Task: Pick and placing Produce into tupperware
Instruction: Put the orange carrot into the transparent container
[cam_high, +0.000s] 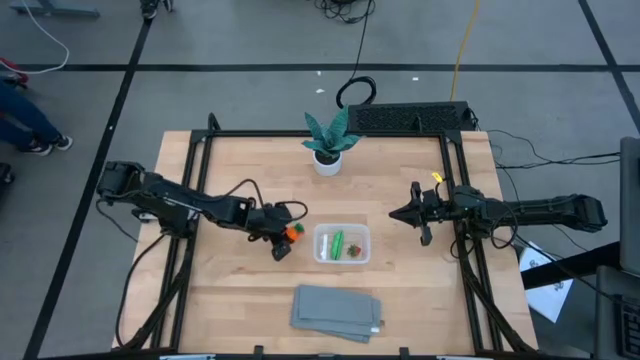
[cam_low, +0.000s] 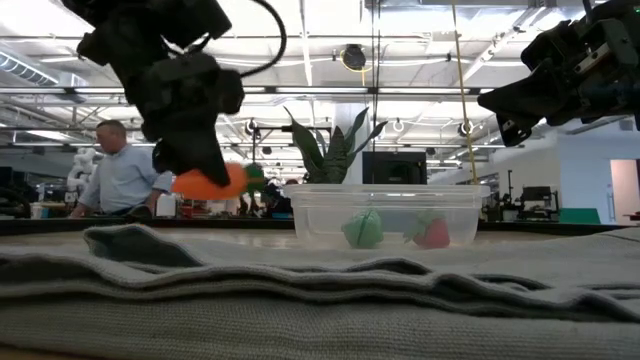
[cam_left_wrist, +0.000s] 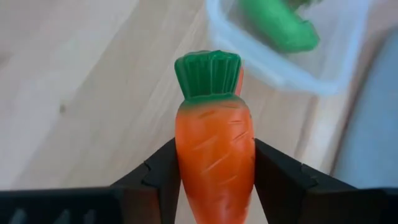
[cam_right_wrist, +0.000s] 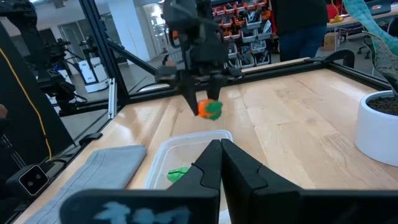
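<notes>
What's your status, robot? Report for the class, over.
Left gripper shut on carrot, lifted beside tupperware. Right gripper shut, idle beyond it. Pod, berry already inside. Path clear.

Three produce pieces are showing around the one tub (cam_high: 342, 258): one carrot (cam_high: 292, 232) just beside it, one pod (cam_high: 338, 243) and one red berry (cam_high: 353, 252) lying inside it. One grey cloth (cam_high: 336, 311) is lying near the tub, and one potted plant (cam_high: 328, 142) is standing farther off. Two pincers are showing, the left pincer (cam_high: 286, 238) beside the tub and the right pincer (cam_high: 399, 213) on its other side.

Two dark jointed arms, black cables
</notes>
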